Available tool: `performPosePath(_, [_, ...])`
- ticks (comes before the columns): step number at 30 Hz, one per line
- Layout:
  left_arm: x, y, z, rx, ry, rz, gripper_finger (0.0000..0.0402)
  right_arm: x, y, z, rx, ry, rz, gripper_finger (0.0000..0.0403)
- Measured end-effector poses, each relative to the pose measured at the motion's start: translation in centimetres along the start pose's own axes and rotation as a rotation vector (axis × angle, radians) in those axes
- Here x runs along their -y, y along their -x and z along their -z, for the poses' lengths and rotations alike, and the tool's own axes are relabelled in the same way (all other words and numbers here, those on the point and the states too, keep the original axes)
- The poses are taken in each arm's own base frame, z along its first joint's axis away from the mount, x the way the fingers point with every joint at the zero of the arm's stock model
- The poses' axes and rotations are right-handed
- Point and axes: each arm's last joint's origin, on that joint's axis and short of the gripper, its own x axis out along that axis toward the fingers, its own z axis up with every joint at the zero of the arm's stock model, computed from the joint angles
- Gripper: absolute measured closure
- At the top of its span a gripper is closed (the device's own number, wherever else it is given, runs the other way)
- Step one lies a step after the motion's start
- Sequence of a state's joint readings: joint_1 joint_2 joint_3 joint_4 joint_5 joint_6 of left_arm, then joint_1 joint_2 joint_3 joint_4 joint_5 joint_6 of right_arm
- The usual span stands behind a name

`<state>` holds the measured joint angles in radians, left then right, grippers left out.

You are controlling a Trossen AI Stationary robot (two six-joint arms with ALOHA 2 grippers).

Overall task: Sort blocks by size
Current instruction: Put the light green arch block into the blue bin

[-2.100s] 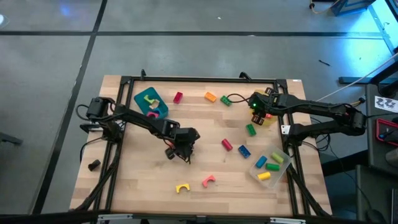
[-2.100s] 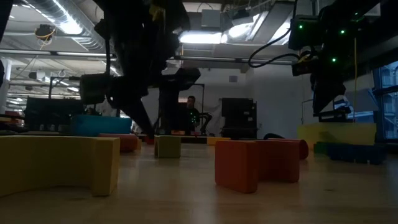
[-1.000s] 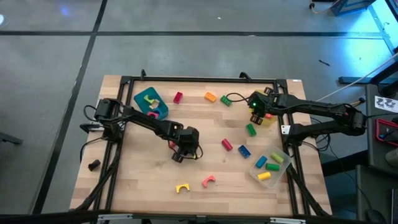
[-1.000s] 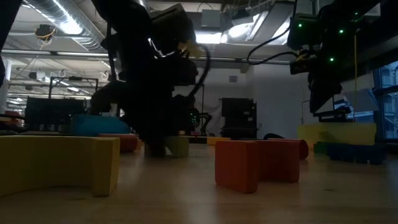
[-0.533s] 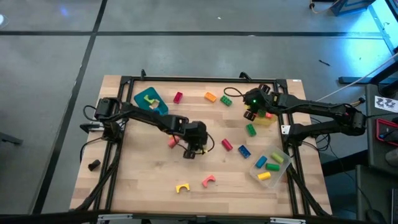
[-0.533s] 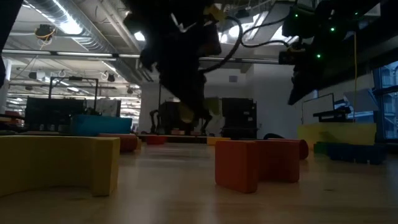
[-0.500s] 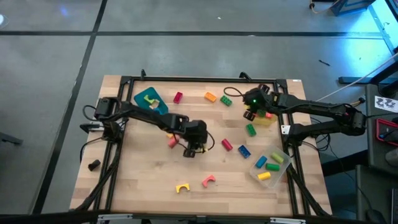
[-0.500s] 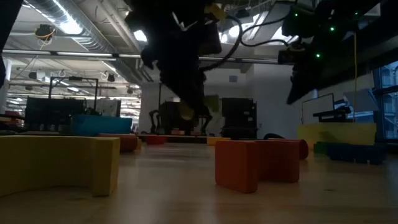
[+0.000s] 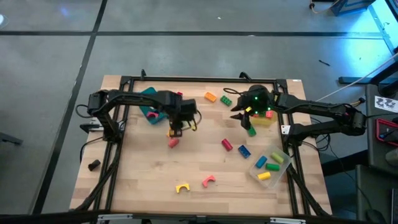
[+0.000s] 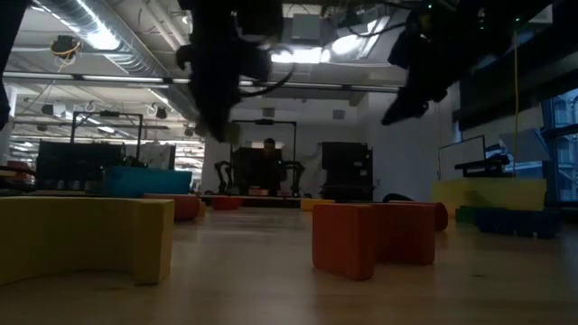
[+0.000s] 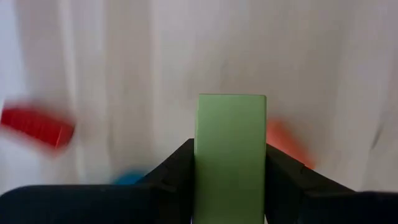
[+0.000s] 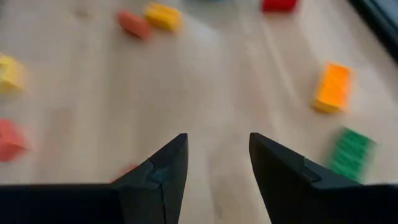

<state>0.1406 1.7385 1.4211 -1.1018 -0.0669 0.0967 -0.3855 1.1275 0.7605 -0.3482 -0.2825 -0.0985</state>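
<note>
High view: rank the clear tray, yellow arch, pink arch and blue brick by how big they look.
1. Clear tray, clearly the largest.
2. Yellow arch and pink arch: they look alike, so no ranking between them.
3. Blue brick, slightly smaller than either arch.

The bench (image 9: 149, 174) is pale wood with fine lengthwise grain and a smooth, low-sheen finish; in the low view its surface (image 10: 289, 280) takes a soft reflection from the ceiling lights. The blocks look like smooth moulded plastic: the yellow arch (image 9: 181, 187) and pink arch (image 9: 208, 181) at the lower middle of the high view are matt, and the pale green block (image 11: 230, 155) is flat-faced and even, without gloss. The left tool (image 11: 229, 186) and right tool (image 12: 213, 168) have dark, matt fingers with a hard plastic look. The tray (image 9: 272, 167) at the lower right is clear plastic. The floor (image 9: 199, 53) around the bench is grey and faintly glossy.
</note>
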Motion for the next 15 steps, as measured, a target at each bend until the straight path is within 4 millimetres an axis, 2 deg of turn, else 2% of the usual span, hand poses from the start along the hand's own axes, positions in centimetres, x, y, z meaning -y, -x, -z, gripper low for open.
performPosePath(5, [-2.2, 1.0, 2.5, -0.187, 0.084, -0.116, 0.0281, -0.3, 0.1, -0.8, 0.093, 0.006, -0.136, 0.023])
performPosePath(10, [-4.7, 1.1, 4.3, -0.329, 0.177, -0.249, 0.0277, -0.4, 0.1, -1.1, 0.12, 0.017, -0.153, 0.023])
performPosePath(15, [-6.7, 0.5, 5.5, -0.389, 0.209, -0.248, 0.0275, -1.2, -0.1, -1.1, 0.114, 0.038, -0.193, 0.023])
